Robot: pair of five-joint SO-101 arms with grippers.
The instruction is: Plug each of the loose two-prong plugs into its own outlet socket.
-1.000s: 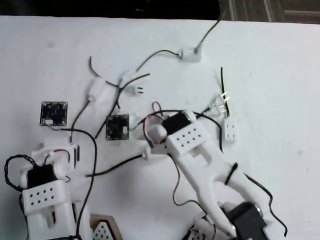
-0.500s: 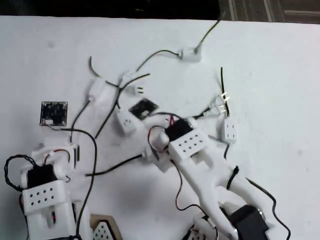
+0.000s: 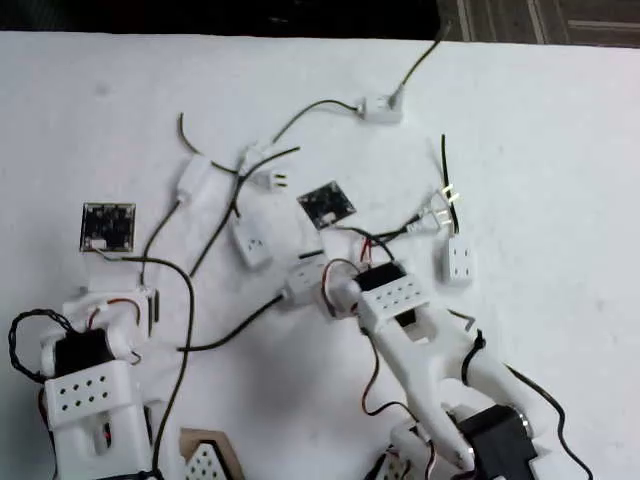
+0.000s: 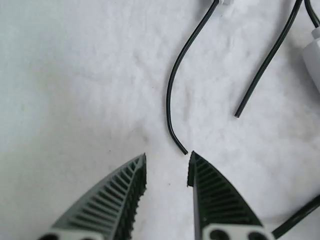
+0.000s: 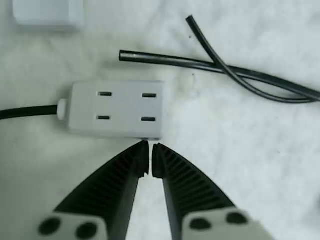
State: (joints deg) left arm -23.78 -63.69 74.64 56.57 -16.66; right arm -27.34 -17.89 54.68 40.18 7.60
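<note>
The right gripper (image 5: 150,152) has its fingers pinched nearly together on nothing. Its tips sit right at the long edge of a socket block (image 5: 117,114), which lies flat, slots up, with its cord running off one end. Two black wires (image 5: 235,70) cross just beyond it. The right arm (image 3: 420,340) stretches out to the middle of the table (image 3: 560,150), among the cords. A plug (image 3: 272,180) lies well apart from it, and a second plug (image 3: 447,197) lies near a second socket (image 3: 460,260). The left arm (image 3: 85,385) sits folded at the near corner. The left gripper (image 4: 166,162) points down at the table with its fingers a little apart and a wire end (image 4: 182,149) just off the tips.
</note>
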